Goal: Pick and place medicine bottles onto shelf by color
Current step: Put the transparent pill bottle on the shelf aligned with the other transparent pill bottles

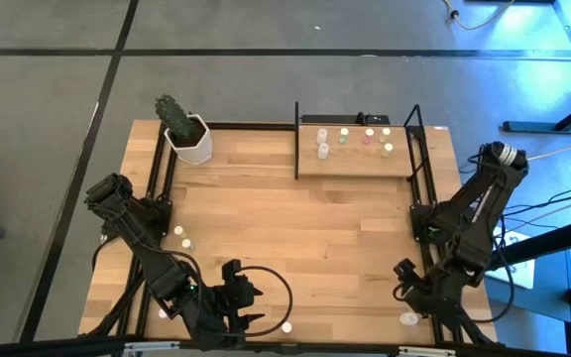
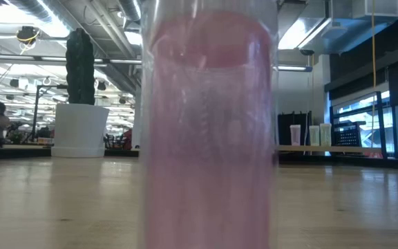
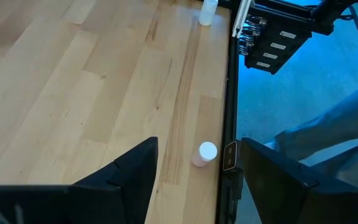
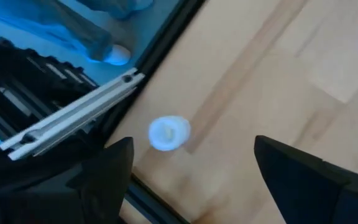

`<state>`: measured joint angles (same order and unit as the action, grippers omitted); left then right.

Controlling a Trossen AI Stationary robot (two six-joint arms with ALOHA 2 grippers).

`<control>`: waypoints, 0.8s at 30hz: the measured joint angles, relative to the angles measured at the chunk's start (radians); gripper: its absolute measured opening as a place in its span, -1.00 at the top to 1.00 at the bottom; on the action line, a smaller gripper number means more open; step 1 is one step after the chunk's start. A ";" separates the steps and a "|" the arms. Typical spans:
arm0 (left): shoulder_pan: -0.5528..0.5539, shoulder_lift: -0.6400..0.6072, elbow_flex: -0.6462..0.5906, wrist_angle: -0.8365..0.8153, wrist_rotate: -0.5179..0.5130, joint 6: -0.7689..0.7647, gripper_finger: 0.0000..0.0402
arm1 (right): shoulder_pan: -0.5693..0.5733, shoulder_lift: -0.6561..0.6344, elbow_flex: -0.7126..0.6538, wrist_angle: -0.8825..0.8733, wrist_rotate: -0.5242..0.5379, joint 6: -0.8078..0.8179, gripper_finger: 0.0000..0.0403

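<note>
Across the wooden table [image 1: 295, 238], about 6 medicine bottles [image 1: 322, 151] already stand on the shelf [image 1: 355, 164], while each open, empty claw, right gripper [image 4: 191, 180] and left gripper [image 3: 197, 177], frames 1 loose white-capped bottle [image 4: 168, 133] between its fingers, so several remain.

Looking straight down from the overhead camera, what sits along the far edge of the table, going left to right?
Cactus in a white pot → the small wooden shelf, with several little bottles on it.
</note>
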<state>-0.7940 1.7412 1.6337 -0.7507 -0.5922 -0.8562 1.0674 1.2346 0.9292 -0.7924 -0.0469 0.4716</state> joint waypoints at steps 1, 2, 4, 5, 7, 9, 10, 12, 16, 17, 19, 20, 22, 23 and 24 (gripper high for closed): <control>0.000 0.000 0.000 0.000 0.000 0.000 -0.10 | 0.008 0.000 -0.014 0.008 0.001 0.018 -0.66; 0.000 0.000 0.000 0.000 0.000 0.000 -0.10 | 0.014 0.000 -0.029 0.011 0.002 0.031 -0.66; 0.000 0.000 0.000 0.000 0.000 0.000 -0.10 | 0.025 0.000 -0.060 0.022 0.013 0.059 -0.66; 0.000 0.000 0.000 0.000 0.000 0.000 -0.10 | 0.030 0.000 -0.076 0.034 0.014 0.075 -0.66; 0.000 0.000 0.000 0.000 0.000 0.000 -0.10 | 0.039 0.000 -0.110 0.067 0.014 0.079 -0.66; 0.000 0.000 0.000 0.001 0.000 0.000 -0.10 | 0.052 -0.001 -0.141 0.127 0.016 0.079 -0.66; 0.000 0.000 0.000 0.000 0.000 0.000 -0.10 | 0.058 -0.001 -0.157 0.159 0.016 0.082 -0.66; 0.000 0.000 0.000 0.000 0.000 0.000 -0.10 | 0.071 -0.001 -0.186 0.218 0.021 0.096 -0.66; 0.000 0.000 0.000 0.001 0.000 0.000 -0.10 | 0.094 -0.001 -0.233 0.331 0.030 0.107 -0.66; 0.000 0.000 0.000 0.001 0.000 0.000 -0.10 | 0.099 -0.001 -0.242 0.345 0.030 0.114 -0.66; 0.000 0.000 0.000 0.001 0.000 0.000 -0.10 | 0.106 -0.003 -0.258 0.363 0.027 0.133 -0.66; 0.000 0.000 0.000 0.001 0.000 0.000 -0.10 | 0.109 -0.003 -0.264 0.368 0.026 0.143 -0.66; 0.000 0.000 0.000 0.001 0.000 0.000 -0.10 | 0.113 -0.003 -0.277 0.387 0.024 0.154 -0.66; 0.000 0.000 0.000 0.001 0.000 0.000 -0.10 | 0.114 -0.003 -0.282 0.395 0.024 0.159 -0.66; 0.000 0.000 0.000 0.001 0.000 0.000 -0.10 | 0.115 -0.003 -0.288 0.404 0.023 0.165 -0.66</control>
<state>-0.7941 1.7409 1.6337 -0.7502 -0.5923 -0.8562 1.1824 1.2316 0.6411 -0.3884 -0.0240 0.6361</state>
